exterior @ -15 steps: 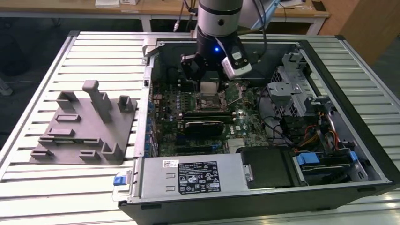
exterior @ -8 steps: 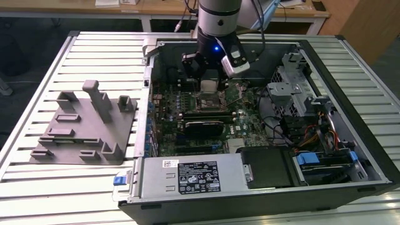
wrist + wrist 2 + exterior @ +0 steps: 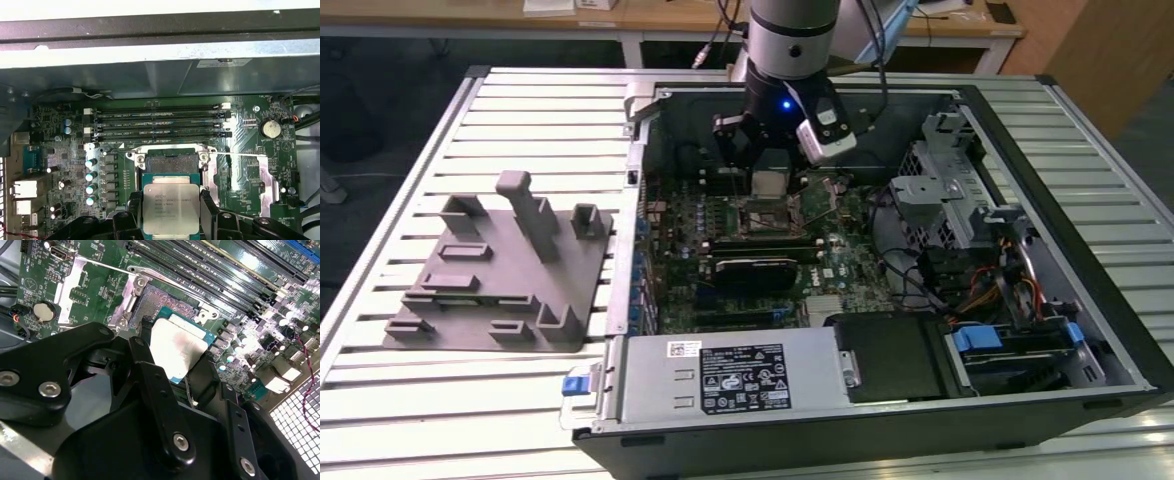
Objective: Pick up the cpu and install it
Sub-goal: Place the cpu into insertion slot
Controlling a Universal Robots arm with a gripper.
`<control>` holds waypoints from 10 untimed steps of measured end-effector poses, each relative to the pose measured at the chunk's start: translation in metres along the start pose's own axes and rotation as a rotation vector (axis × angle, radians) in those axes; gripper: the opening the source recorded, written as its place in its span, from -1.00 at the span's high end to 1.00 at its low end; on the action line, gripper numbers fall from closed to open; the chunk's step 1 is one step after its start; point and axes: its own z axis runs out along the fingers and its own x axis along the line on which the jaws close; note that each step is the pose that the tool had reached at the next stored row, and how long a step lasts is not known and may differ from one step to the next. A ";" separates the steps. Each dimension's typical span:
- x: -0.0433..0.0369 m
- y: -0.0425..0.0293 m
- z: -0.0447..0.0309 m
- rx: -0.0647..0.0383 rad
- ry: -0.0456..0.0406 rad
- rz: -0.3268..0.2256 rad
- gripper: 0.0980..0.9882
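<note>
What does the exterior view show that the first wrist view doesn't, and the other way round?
Exterior view: the arm, the grey fixture on the slatted table, and the silver power supply.
First wrist view: the coin battery, the long memory slots and a row of capacitors.
Both: the gripper, its fingers closed on the cpu, near the open socket on the motherboard.
</note>
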 end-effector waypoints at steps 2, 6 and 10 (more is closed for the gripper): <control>0.0000 0.0000 0.0000 0.000 0.0000 0.000 0.00; 0.0000 0.0000 0.0001 0.000 0.0000 0.000 0.00; 0.0000 0.0000 0.0001 0.000 -0.0003 0.005 0.00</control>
